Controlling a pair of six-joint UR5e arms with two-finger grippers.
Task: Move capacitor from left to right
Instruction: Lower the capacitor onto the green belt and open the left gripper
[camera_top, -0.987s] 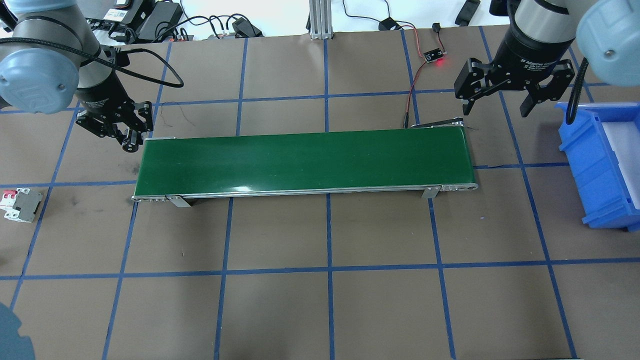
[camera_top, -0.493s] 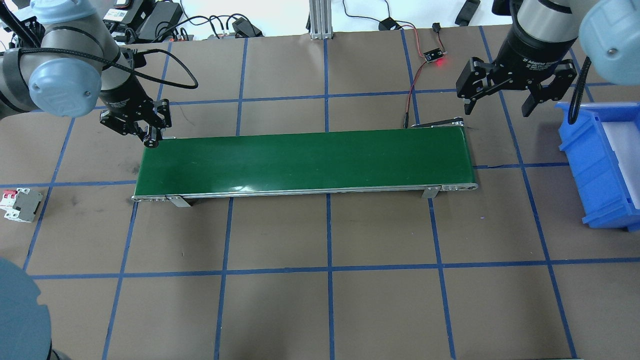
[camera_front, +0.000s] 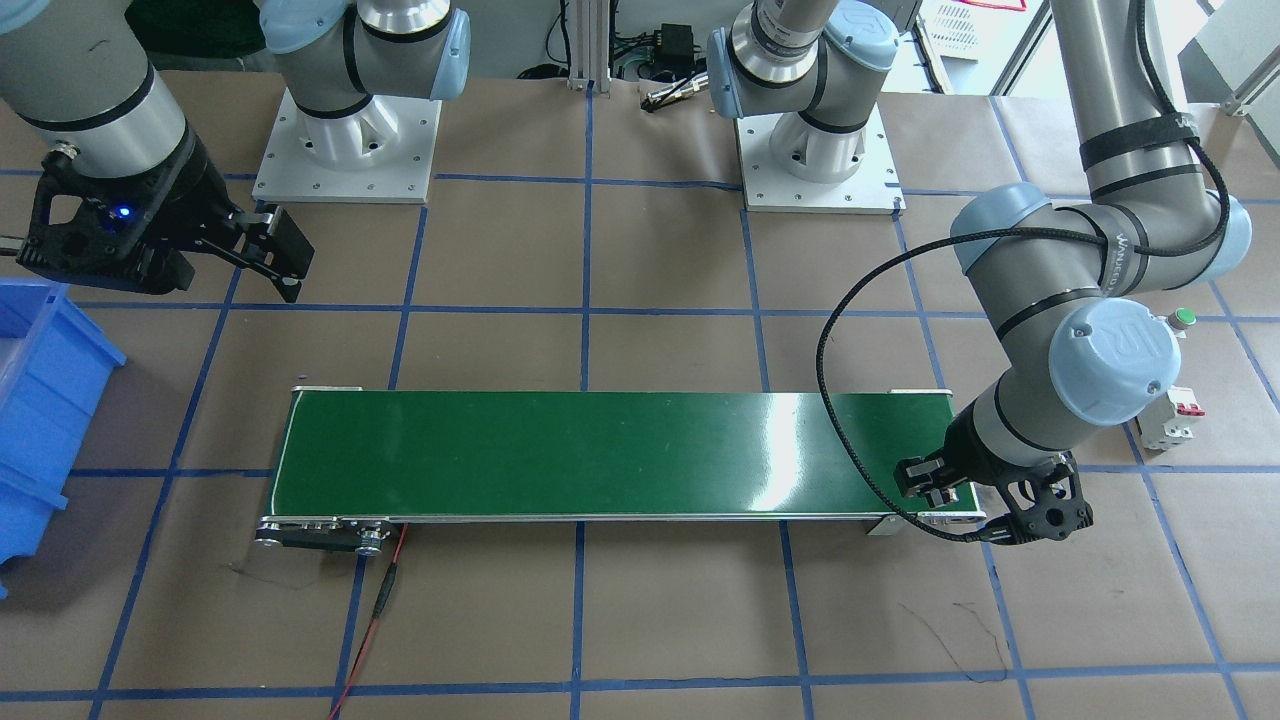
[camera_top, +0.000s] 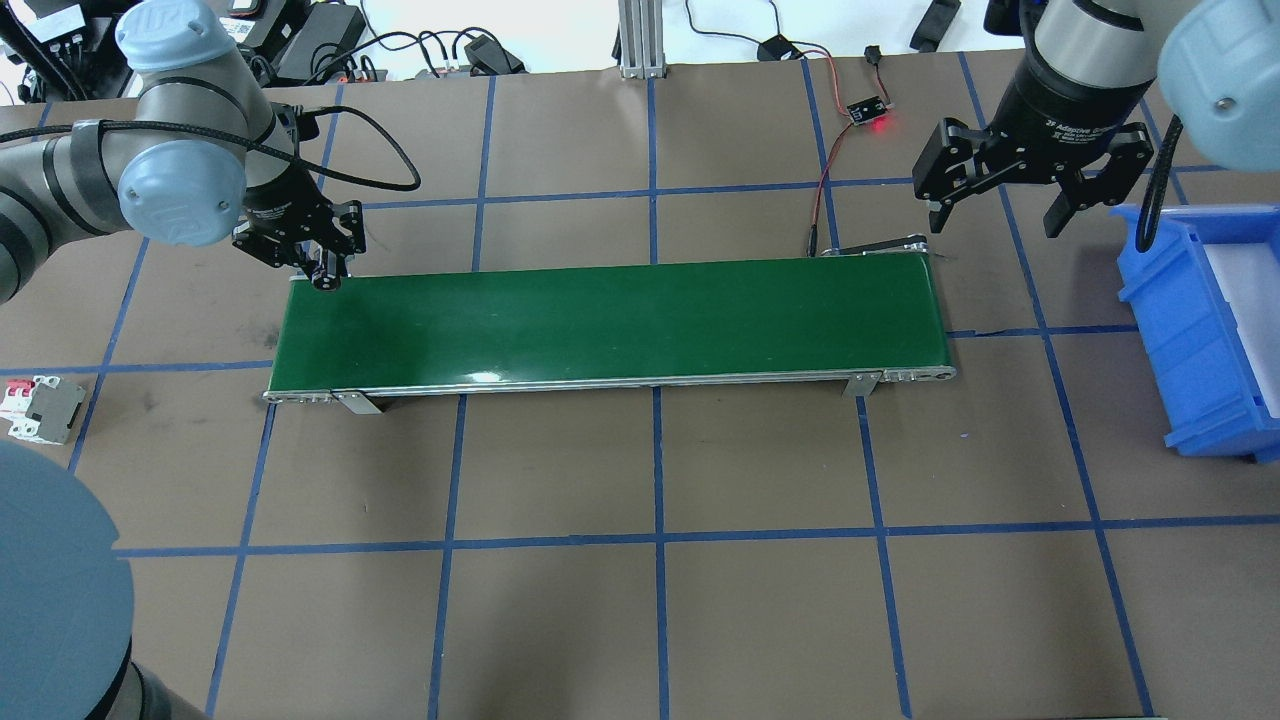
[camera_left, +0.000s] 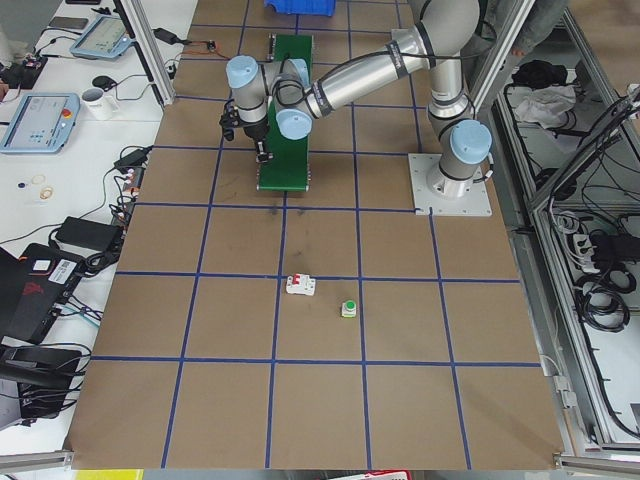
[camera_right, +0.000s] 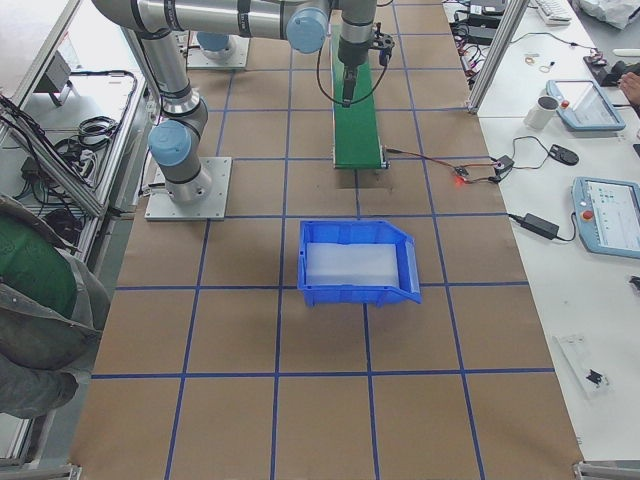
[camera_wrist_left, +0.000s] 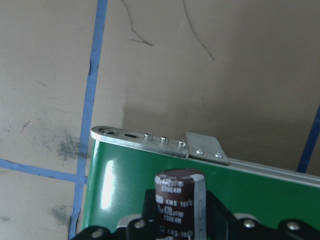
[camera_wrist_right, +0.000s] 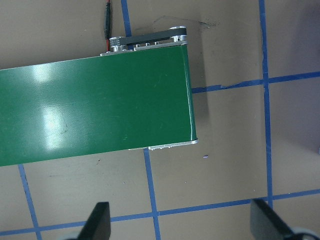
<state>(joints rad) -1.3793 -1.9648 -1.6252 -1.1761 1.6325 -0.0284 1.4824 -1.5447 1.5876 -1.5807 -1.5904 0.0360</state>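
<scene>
As the left arm swings in, the left gripper (camera_top: 325, 272) has gone from the brown table beside the green belt (camera_top: 620, 320) to just over the belt's far left corner. Its two fingers are closed tight on the capacitor (camera_wrist_left: 180, 200), a small dark can that hangs just above the belt and is not on it yet. So the pick-up is done, and I think the next job is to set it down on the belt for a ride to the right. The right gripper (camera_top: 995, 225) has stayed put, wide open and holding nothing, near the belt's right end and the blue bin (camera_top: 1180, 330)
</scene>
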